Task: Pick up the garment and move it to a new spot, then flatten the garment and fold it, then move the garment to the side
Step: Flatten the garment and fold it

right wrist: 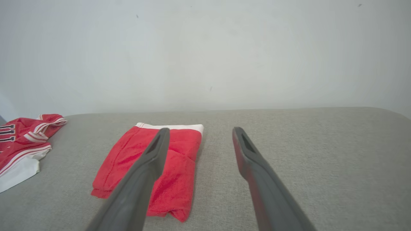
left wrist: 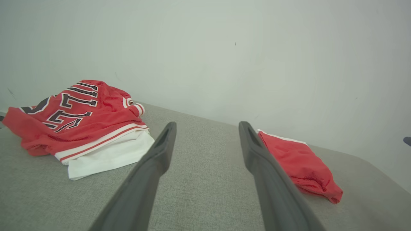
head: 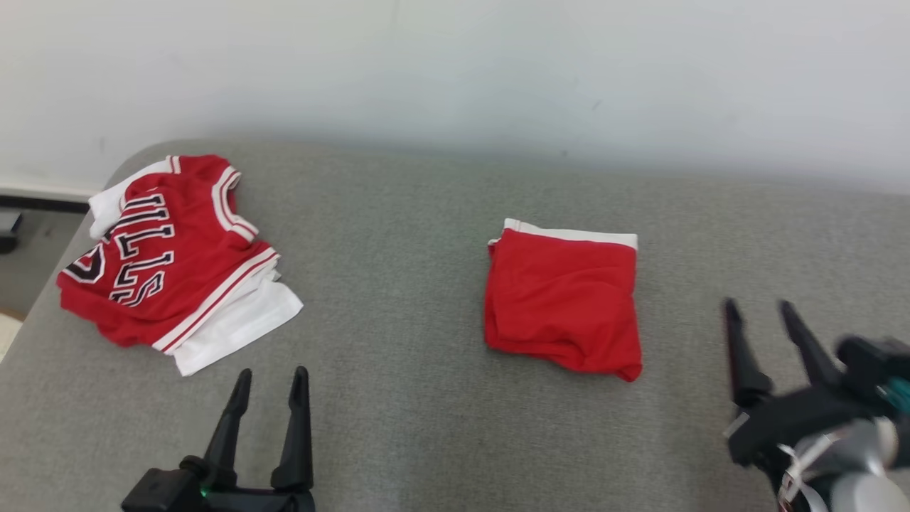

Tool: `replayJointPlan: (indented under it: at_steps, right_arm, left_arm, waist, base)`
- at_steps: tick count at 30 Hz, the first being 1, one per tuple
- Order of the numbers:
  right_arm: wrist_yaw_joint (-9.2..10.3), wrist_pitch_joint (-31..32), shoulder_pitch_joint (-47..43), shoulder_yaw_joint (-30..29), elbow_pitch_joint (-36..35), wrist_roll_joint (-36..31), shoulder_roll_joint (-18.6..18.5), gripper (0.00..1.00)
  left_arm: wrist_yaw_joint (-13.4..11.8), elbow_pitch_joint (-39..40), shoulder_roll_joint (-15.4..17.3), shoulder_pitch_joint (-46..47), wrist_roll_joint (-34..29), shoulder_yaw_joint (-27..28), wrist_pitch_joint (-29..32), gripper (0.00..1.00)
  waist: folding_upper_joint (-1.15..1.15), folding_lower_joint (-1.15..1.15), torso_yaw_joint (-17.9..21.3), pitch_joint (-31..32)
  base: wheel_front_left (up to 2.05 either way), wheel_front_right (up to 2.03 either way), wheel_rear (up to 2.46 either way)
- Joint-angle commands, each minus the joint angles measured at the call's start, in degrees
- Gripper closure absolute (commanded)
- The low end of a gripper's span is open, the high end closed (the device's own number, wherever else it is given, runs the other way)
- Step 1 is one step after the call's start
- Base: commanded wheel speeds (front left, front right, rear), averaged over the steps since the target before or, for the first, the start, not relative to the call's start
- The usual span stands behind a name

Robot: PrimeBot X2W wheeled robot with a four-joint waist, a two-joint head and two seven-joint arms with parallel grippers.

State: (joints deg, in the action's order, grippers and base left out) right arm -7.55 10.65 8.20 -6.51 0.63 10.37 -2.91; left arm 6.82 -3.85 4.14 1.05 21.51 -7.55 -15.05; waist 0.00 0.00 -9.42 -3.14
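The garment [head: 561,306] is a red piece with a white band at its far edge, lying folded into a rough square on the grey cushion [head: 398,213]. It also lies flat in the left wrist view [left wrist: 301,163] and the right wrist view [right wrist: 183,166]. My right gripper [head: 757,304] hangs open to the garment's right, apart from it, holding nothing; its own view has the fingers spread [right wrist: 201,129] above the cloth's right edge. At the lower left my left gripper [head: 273,371] is open and holds nothing, its fingers pointing between the two cloth piles [left wrist: 208,124].
A red jersey with black-and-white lettering [head: 163,263] lies on white cloth at the cushion's left end [left wrist: 74,125] [right wrist: 19,141]. A pale wall [head: 455,71] runs behind. The cushion drops to the floor [head: 28,249] at the far left.
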Motion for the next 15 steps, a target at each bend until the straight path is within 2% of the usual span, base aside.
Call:
replayJointPlan:
  at_steps: [1,6,15]
  right_arm:
    - [0.12,-1.8,-1.8,-1.3,-0.6,0.3,0.0,0.00]
    - [0.12,-8.9,-6.6,-2.5,-0.8,-1.3,0.0,0.00]
    - [0.12,-18.5,-10.6,-1.1,3.6,-2.9,0.0,0.00]
  left_arm:
    - [0.1,0.3,-0.1,-0.8,-0.3,0.7,-0.2,0.00]
    - [0.3,0.8,-0.3,-1.9,-1.6,3.3,-0.2,0.00]
    - [0.7,0.1,-0.7,-5.2,-3.5,5.9,-0.2,0.00]
  waist:
    - [0.00,0.00,1.8,1.2]
    - [0.00,0.00,3.9,2.2]
    - [0.00,0.00,6.9,3.5]
  base:
    - [0.00,0.00,0.00]
    - [0.00,0.00,0.00]
    - [0.00,0.00,0.00]
